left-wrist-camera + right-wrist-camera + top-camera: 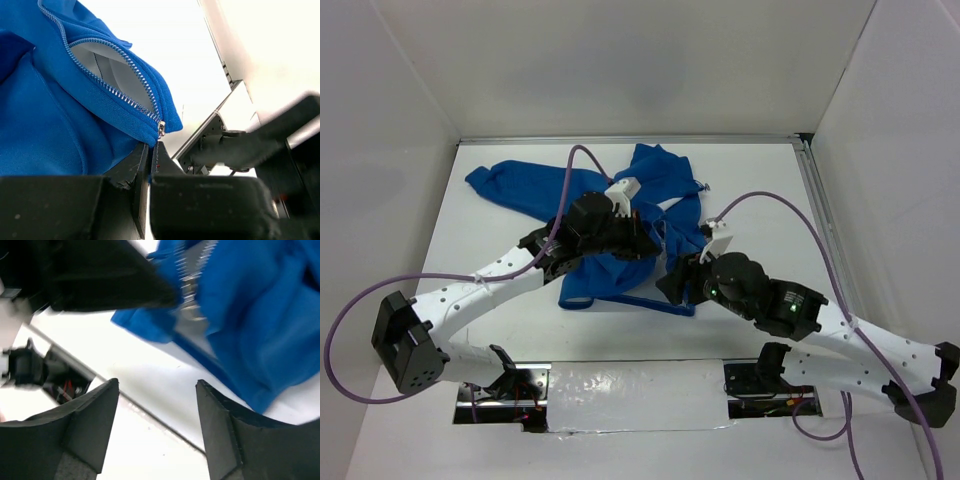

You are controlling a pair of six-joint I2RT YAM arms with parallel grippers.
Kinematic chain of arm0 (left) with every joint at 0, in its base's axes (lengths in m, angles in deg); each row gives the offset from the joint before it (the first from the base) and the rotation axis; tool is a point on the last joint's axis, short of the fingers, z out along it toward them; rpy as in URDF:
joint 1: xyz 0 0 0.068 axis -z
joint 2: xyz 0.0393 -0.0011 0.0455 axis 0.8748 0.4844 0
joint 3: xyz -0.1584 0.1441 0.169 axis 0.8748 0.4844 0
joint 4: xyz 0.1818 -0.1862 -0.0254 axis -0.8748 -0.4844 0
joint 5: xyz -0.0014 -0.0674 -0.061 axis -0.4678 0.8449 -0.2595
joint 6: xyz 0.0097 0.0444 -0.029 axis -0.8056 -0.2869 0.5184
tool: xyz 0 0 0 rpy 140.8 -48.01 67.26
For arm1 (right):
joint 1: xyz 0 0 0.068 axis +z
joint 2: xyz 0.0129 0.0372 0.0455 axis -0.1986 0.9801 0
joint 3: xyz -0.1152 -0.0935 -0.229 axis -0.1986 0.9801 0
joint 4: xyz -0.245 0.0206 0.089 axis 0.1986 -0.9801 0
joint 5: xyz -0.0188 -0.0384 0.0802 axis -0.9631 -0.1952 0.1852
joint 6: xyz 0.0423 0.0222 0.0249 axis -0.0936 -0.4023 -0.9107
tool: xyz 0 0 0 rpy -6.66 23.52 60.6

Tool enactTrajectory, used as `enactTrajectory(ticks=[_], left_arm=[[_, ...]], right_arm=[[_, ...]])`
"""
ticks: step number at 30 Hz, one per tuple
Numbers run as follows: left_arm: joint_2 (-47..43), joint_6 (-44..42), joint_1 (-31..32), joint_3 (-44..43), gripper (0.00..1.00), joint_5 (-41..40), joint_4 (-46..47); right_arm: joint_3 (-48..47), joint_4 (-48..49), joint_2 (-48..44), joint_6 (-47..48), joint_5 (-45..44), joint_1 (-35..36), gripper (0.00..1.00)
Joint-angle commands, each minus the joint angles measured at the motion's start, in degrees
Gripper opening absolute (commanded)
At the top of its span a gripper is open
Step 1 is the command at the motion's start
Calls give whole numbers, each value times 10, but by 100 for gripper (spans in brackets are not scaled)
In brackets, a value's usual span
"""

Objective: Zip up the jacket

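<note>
Now | left gripper (151,148) clamped on jacket (60,115) edge | right gripper (157,385) spread wide, empty

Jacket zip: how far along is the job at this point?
Done: both rows of teeth meet in the slider at an edge of the jacket, and the left gripper is shut on the fabric just beneath it. In hand: the right gripper, open, is near the slider without gripping it. Left: all the zipping; the teeth above gape over white lining.

Lab: white walls (620,70), robot table (620,335)
</note>
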Motion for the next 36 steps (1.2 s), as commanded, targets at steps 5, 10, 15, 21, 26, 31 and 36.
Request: enactTrajectory(ticks=[5,10,15,21,26,31,36], left_arm=[[-15,15,-1,-13,0,17,21],[-36,9,-1,-3,0,19,21],[-41,3,-1,2,0,26,14],[-44,4,-1,0,0,34,8],[-39,2,-1,-7,0,36,6],[-32,0,-1,-13,0,50,7],[-27,-8,-1,-21,0,50,3]], right_arm=[[-21,59,31,6,-74,44,57],[-14,122,59,16,-94,24,59],[24,200,52,21,-37,-27,59],[42,228,58,32,32,-88,60],[45,230,65,62,34,-88,57],[41,233,84,77,8,-86,53],[23,205,109,98,-44,-68,51]])
